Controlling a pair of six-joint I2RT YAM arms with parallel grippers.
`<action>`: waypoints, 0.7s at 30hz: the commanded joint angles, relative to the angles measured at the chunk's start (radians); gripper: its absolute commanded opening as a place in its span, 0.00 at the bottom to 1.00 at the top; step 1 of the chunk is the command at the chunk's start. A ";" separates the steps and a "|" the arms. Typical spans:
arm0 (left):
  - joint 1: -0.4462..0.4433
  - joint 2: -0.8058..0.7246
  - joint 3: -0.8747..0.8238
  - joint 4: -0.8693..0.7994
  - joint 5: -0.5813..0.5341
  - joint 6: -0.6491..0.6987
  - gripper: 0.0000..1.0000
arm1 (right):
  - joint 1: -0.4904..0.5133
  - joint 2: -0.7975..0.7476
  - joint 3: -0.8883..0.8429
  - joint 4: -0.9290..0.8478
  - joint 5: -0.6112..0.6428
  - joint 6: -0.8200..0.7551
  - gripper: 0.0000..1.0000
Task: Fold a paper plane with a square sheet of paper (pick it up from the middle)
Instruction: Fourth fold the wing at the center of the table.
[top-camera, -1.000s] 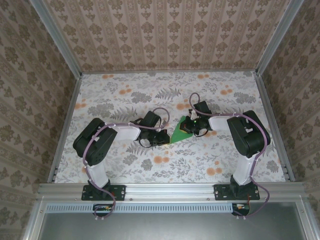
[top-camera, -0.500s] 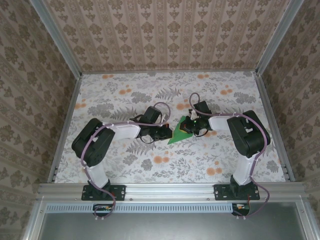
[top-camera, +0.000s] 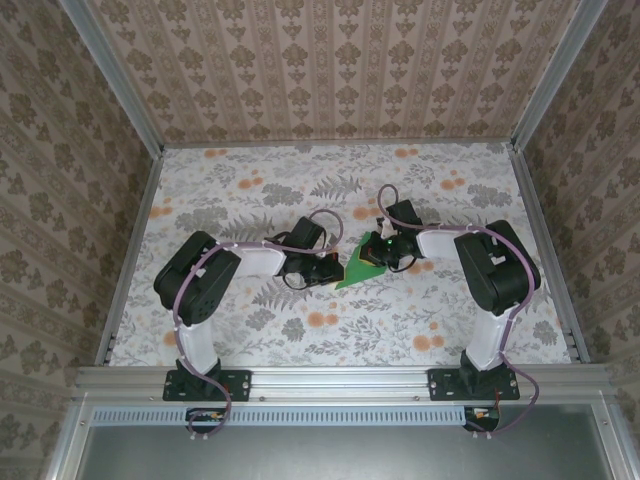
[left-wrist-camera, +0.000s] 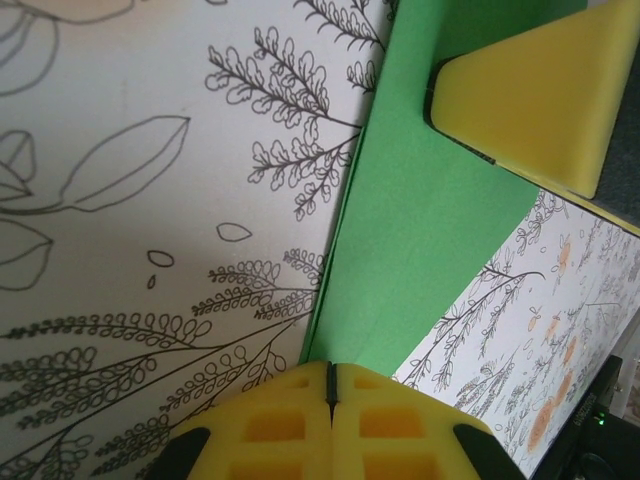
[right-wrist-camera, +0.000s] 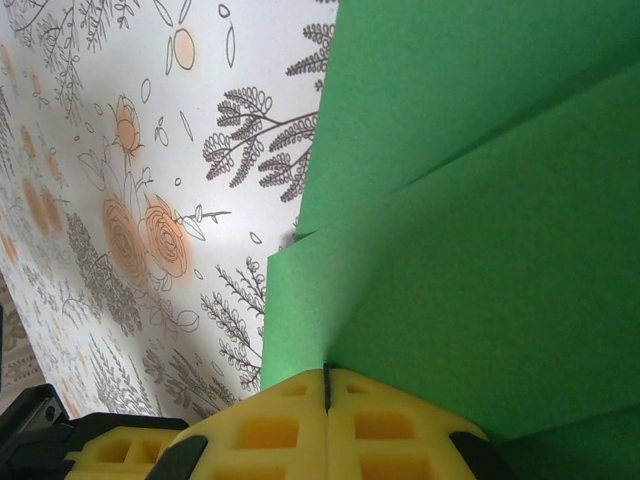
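left gripper (left-wrist-camera: 330, 392) and right gripper (right-wrist-camera: 326, 395) sat closed against the green paper (left-wrist-camera: 420, 220).
a sideways slip risked skewing its crease.

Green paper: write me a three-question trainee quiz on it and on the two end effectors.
1. True or false: the left end effector has its jaws spread wide open.
2. Multiple choice: the green paper lies A) between the two end effectors, B) at the far left corner of the table, C) against the right wall.
3. Short answer: on the right end effector, what colour are the fingers?

Key: 1 false, the jaws are shut. 2 A. 3 yellow.
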 joint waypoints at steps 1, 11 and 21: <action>-0.004 0.021 -0.025 -0.094 -0.018 0.019 0.00 | -0.005 -0.076 0.016 -0.048 0.007 -0.054 0.03; -0.004 0.028 -0.014 -0.092 -0.015 0.027 0.00 | 0.059 -0.148 -0.057 -0.001 -0.001 0.004 0.00; -0.005 0.032 -0.012 -0.100 -0.016 0.028 0.00 | 0.121 -0.080 -0.072 0.033 0.021 0.014 0.00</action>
